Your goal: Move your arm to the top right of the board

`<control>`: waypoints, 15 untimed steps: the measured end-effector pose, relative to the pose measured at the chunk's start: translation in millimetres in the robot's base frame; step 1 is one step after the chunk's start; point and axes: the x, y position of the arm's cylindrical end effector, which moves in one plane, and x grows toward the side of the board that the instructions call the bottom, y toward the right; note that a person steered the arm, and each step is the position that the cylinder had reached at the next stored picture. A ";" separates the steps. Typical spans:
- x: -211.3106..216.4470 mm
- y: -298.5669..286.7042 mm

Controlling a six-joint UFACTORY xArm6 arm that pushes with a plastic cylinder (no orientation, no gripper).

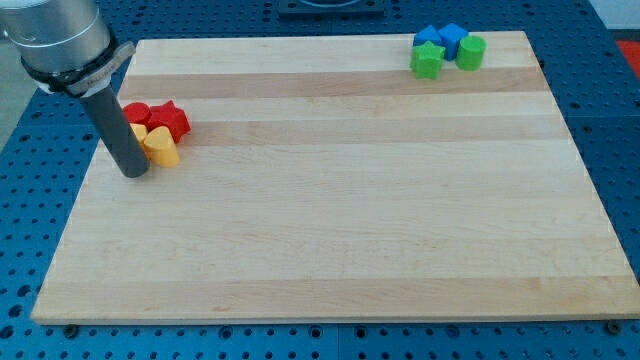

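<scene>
My tip (135, 172) rests on the wooden board (330, 220) near its left edge. It sits just left of and below a yellow heart-shaped block (161, 147), touching or nearly touching it. A second yellow block (138, 131) is partly hidden behind the rod. A red round block (136, 112) and a red star block (169, 118) lie just above them. At the board's top right stand a blue block (428, 39), a blue cube (452, 39), a green star block (427, 61) and a green round block (471, 52), clustered together.
The board lies on a blue perforated table (610, 40). The arm's silver wrist (55, 40) hangs over the board's top left corner.
</scene>
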 end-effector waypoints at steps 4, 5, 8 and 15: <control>24.5 120.1; 28.2 144.2; 2.4 427.8; -252.2 491.6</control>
